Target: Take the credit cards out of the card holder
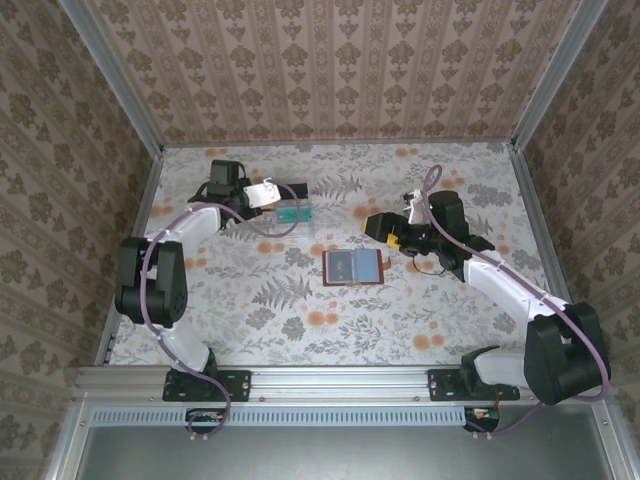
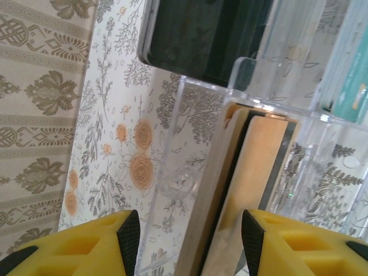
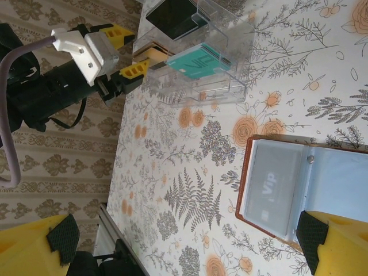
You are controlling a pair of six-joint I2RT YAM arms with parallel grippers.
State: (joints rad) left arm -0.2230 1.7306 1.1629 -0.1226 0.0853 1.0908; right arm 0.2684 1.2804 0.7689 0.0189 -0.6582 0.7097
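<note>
1. Card holder (image 1: 353, 266) lies open mid-table, a grey "Vip" card (image 3: 270, 190) in its pocket.
2. Left gripper (image 2: 190, 236), fingers half open, straddles a gold-tan card (image 2: 264, 161) standing in the clear tray (image 2: 172, 172).
3. Right gripper (image 3: 188, 236), near the holder, gapes wide and holds nothing.

Floral-patterned table (image 1: 250, 320) — on it lie the open card holder (image 1: 365, 266) and a clear tray (image 3: 221, 89).

one open card holder (image 1: 353, 266), one grey card (image 3: 270, 187) inside it, one clear tray (image 3: 221, 95) beyond card holder, holding three cards, one teal card (image 3: 198, 62), one black card (image 3: 175, 16), one gold-tan card (image 2: 261, 167), four cards total
</note>
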